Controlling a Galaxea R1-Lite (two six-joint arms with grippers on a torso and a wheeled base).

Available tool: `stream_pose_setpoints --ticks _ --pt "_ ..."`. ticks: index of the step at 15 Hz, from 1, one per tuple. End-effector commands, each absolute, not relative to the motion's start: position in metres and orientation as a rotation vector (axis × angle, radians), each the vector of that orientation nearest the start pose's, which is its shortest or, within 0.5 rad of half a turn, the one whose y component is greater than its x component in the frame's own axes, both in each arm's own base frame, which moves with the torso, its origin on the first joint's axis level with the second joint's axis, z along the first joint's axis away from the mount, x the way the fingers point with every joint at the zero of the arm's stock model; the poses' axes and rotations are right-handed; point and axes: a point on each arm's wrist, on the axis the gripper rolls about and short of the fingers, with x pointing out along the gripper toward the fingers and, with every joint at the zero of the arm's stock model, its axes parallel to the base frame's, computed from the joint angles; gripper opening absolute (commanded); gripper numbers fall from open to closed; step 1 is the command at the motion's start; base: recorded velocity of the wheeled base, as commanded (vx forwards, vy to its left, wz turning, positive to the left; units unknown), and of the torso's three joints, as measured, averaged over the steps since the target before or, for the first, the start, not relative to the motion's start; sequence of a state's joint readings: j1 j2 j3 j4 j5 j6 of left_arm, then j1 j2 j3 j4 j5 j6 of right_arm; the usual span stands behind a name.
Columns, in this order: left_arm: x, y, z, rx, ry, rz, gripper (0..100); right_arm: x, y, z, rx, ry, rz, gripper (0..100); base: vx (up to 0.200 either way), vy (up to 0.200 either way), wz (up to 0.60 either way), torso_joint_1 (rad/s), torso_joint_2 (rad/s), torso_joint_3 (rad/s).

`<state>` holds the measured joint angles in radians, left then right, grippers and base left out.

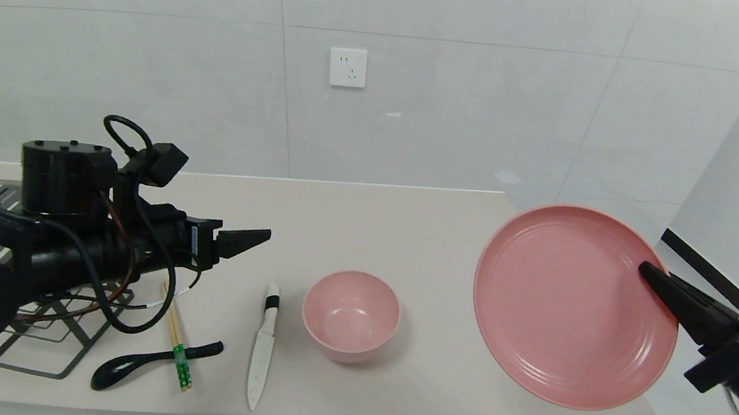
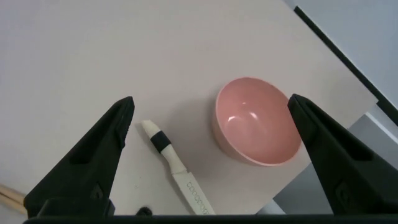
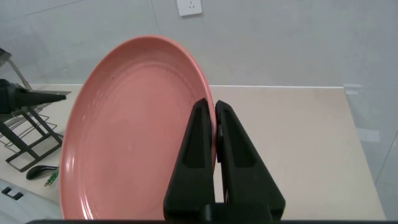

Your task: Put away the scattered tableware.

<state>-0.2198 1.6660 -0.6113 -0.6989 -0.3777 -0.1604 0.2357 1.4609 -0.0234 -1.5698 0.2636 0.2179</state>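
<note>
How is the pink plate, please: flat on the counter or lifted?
Lifted and tilted: the right gripper, shut on the pink plate at its rim, holds it above the counter.

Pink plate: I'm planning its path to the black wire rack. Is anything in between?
Yes. The left gripper, open, hangs beside the rack on the plate's side, and the bowl and knife lie on the counter between it and the plate held by the right gripper.

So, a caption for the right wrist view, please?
Right gripper shut on the rim of the tilted pink plate, counter behind.
</note>
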Motion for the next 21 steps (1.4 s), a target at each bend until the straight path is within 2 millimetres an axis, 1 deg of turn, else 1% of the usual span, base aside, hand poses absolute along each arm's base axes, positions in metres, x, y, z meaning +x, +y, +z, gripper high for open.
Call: stream_pose_setpoints --ticks 1,3,5,7,8,10,15,21 --pt "0.277 -0.08 0.132 -0.179 0.468 -0.586 100 0.161 0.045 0.148 0.211 -0.074 0.511 0 0.0 0.0 0.0 0.0 0.0 0.0" --pt "0.286 -0.094 0.12 -0.171 0.506 -0.617 100 0.161 0.045 0.148 0.211 -0.074 0.511 0 0.0 0.0 0.0 0.0 0.0 0.0" --pt "0.295 -0.104 0.103 -0.145 0.551 -0.631 100 0.161 0.044 0.148 0.211 -0.074 0.51 0 0.0 0.0 0.0 0.0 0.0 0.0" --pt "0.308 -0.108 0.088 -0.085 0.567 -0.599 100 0.161 0.044 0.148 0.211 -0.074 0.51 0 0.0 0.0 0.0 0.0 0.0 0.0" --pt "0.311 -0.11 0.083 -0.082 0.575 -0.598 100 0.161 0.044 0.148 0.211 -0.074 0.51 0 0.0 0.0 0.0 0.0 0.0 0.0" --pt "0.317 -0.12 0.073 -0.074 0.585 -0.617 100 0.161 0.044 0.148 0.211 -0.074 0.51 0 0.0 0.0 0.0 0.0 0.0 0.0" --pt "0.331 -0.131 0.061 -0.069 0.585 -0.627 100 0.161 0.044 0.147 0.21 -0.073 0.508 0 0.0 0.0 0.0 0.0 0.0 0.0" --pt "0.335 -0.145 0.049 -0.059 0.605 -0.661 100 0.161 0.044 0.147 0.21 -0.07 0.508 0 0.0 0.0 0.0 0.0 0.0 0.0"
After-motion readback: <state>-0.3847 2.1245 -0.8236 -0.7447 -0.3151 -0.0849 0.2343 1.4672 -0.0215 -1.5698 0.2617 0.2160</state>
